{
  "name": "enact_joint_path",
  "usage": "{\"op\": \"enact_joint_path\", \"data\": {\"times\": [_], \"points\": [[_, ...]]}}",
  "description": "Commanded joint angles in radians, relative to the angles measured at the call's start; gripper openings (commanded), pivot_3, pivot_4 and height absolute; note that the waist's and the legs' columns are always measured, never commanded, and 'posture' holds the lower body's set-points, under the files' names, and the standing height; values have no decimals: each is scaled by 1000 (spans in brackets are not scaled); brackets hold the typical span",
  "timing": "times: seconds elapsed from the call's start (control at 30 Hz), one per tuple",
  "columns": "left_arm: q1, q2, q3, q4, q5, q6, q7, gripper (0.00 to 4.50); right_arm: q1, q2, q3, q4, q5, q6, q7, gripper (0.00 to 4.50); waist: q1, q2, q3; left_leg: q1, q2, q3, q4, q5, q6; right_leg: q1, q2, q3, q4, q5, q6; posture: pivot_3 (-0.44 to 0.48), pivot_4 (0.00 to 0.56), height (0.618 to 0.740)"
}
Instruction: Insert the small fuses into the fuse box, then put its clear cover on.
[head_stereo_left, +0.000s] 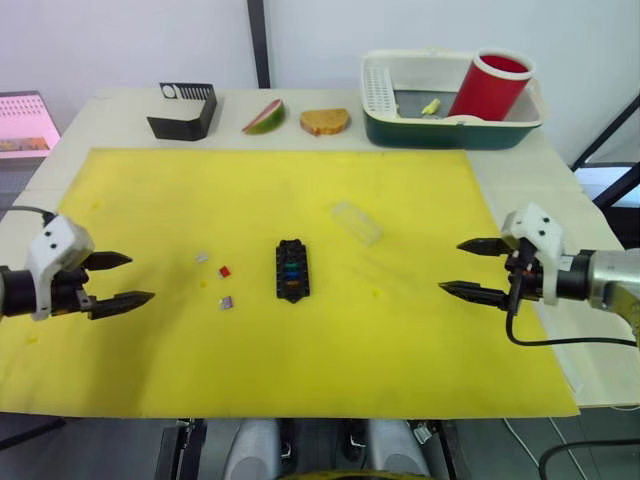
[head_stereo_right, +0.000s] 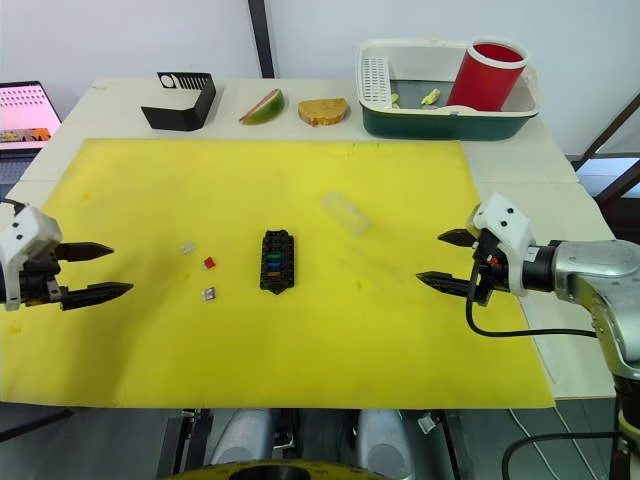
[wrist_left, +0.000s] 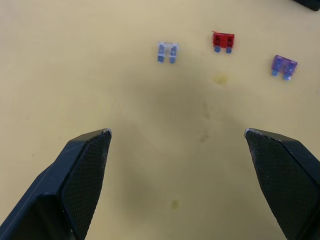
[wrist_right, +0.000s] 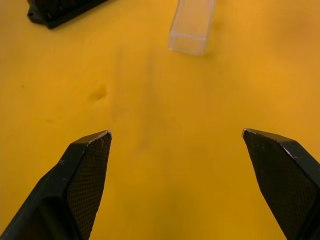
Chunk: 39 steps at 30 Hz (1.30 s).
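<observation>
- We've got a yellow mat (head_stereo_left: 300, 380) spread over the worktop, and the black fuse box (head_stereo_left: 292, 270) sits pretty much in the middle of it, long side running from the front edge toward the back.
- A few slots in the box already show colour: we can make out blue, green and orange bits in there.
- Three fuses lie loose on the mat, to the left of the box: the pale grey fuse (wrist_left: 167, 51) farthest toward the left edge, the red fuse (wrist_left: 223, 41) between it and the box, and the purple fuse (wrist_left: 284, 66) nearer the front edge. All three lie flat and apart from each other.
- The clear cover (head_stereo_left: 357, 222) lies on the mat behind and to the right of the box, not touching it, and set at an angle.
- Our left gripper (head_stereo_left: 114, 281) hangs over the mat by its left edge, fingers spread wide with nothing between them.
- Our right gripper (head_stereo_left: 473, 268) is over by the mat's right edge, also spread wide and carrying nothing.
- Along the back edge of the worktop: a black slotted stand (head_stereo_left: 184, 111) toward the left corner, a fruit slice (head_stereo_left: 264, 116), a piece of bread (head_stereo_left: 324, 121), then a green-and-white basin (head_stereo_left: 450, 132) with a red cup (head_stereo_left: 489, 86) leaning in it.
</observation>
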Motion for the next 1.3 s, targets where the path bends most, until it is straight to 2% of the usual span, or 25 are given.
{"op": "enact_joint_path", "data": {"times": [0.03, 0.17, 0.3, 0.47, 0.67, 1.0, 1.3], "points": [[-82, -27, -68, 25, -1, -16, -8, 4500, -104, 51, 73, -24, 14, -14, -41, 4423, -1, 0, 0, 0, 0, 0, 0, 0, -1, 0, 0, 0, 0, 0, 0, 0, 150, 740], [-213, -81, -141, 111, -28, 30, -35, 4500, -239, 147, 162, -49, 42, 20, -84, 4423, 0, 0, 0, 0, 0, 1, 0, 3, -4, -1, 1, 0, 1, 0, 0, 0, 150, 740], [-383, -134, -193, 299, -67, 138, -106, 4500, -350, 219, 258, -81, 46, 39, -105, 4423, 2, 0, 0, -1, -1, 1, 1, 3, -4, 0, 2, 0, 2, 0, 0, 0, 150, 740], [-547, -174, -259, 516, -58, 242, -197, 4500, -423, 268, 331, -95, 52, 55, -117, 4423, 0, -1, -1, -1, -1, 1, 1, 3, -4, 0, 2, 0, 2, 0, 1, 0, 150, 740], [-656, -237, -350, 711, -10, 306, -284, 4500, -460, 285, 383, -100, 25, 52, -142, 4423, -1, -1, -1, -1, -1, 1, 2, 3, -4, 0, 2, 0, 3, 0, 1, 0, 150, 740], [-713, -268, -379, 869, 84, 238, -313, 4500, -450, 300, 375, -161, 51, 102, -202, 4423, -1, -2, -1, -1, -1, 1, 2, 3, -4, 0, 2, 0, 4, 0, 1, 0, 150, 740], [-624, -228, -380, 777, 94, 267, -364, 4500, -452, 304, 389, -148, 47, 101, -209, 4423, -7, -2, -1, 0, -1, 1, 2, 3, -4, -1, 2, 0, 4, 0, 1, 0, 150, 740]]}}
